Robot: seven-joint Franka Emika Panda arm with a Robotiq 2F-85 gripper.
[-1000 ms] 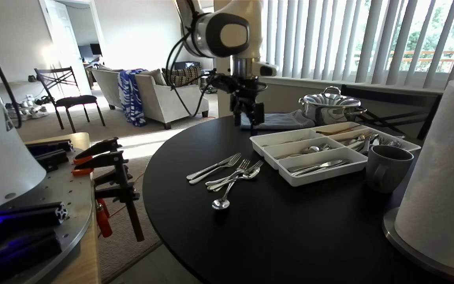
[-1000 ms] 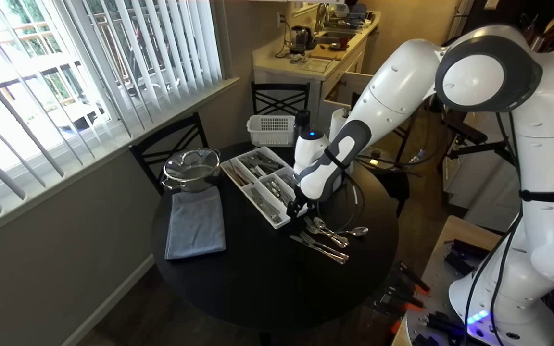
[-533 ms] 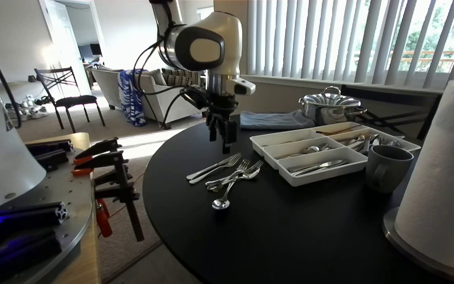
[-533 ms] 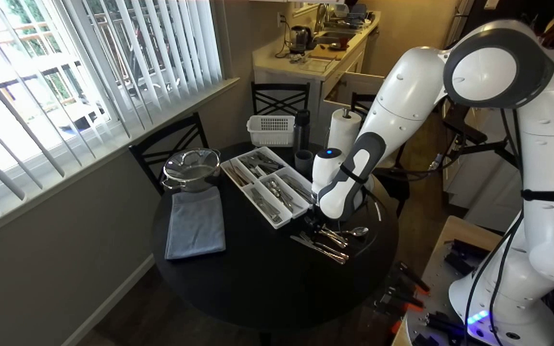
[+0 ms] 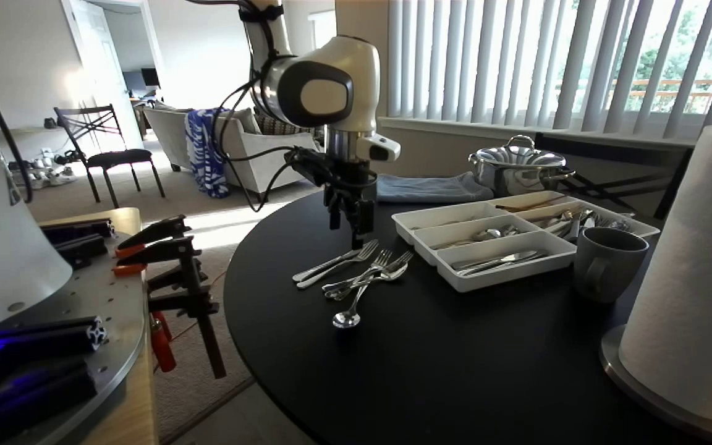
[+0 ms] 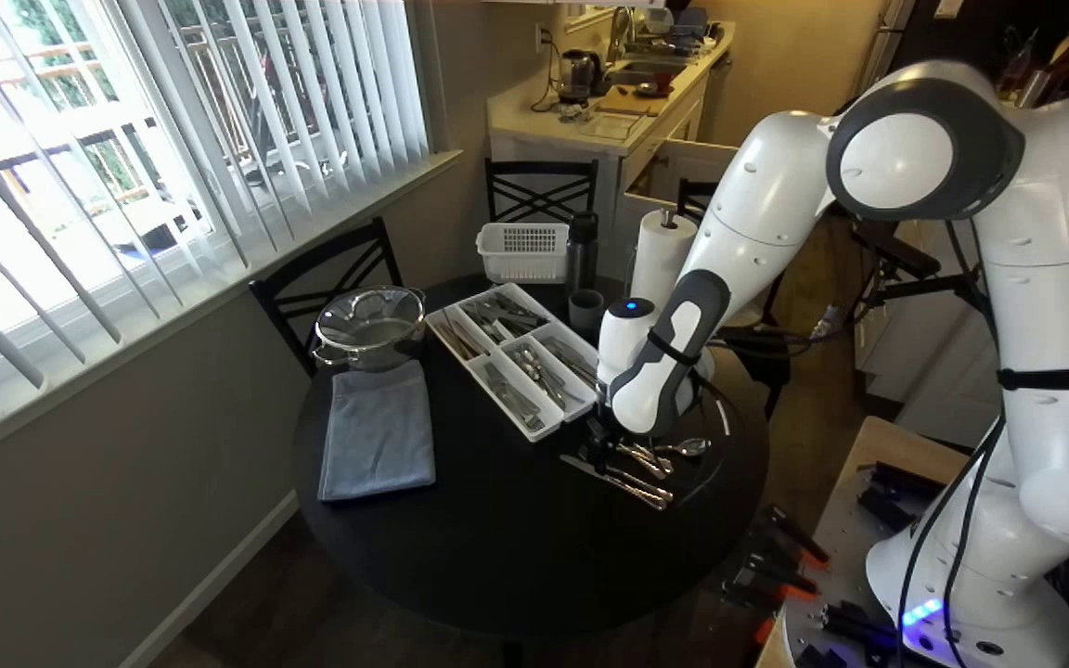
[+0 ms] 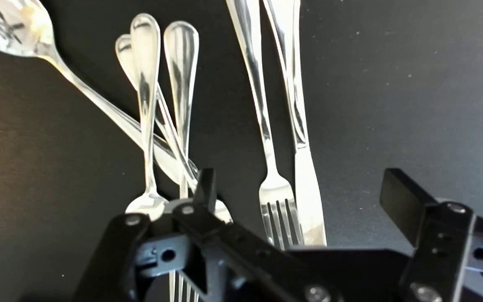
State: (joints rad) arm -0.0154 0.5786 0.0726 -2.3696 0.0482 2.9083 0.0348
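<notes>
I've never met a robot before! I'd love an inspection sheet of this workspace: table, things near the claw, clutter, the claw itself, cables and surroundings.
Surface: round black table, smooth-looking.
Things at hand: a fork and a knife, side by side between the fingers of the claw in the wrist view; a crossed pile of cutlery beside them.
Clutter: white tray, grey mug, paper towel roll, steel pot, folded cloth, white basket, dark bottle.
Claw: wide open, nothing held; whether it touches anything, I cannot tell.
Cables: black cables hang in loops by the robot arm.
Surroundings: chair, sofa, window blinds, kitchen counter.
</notes>
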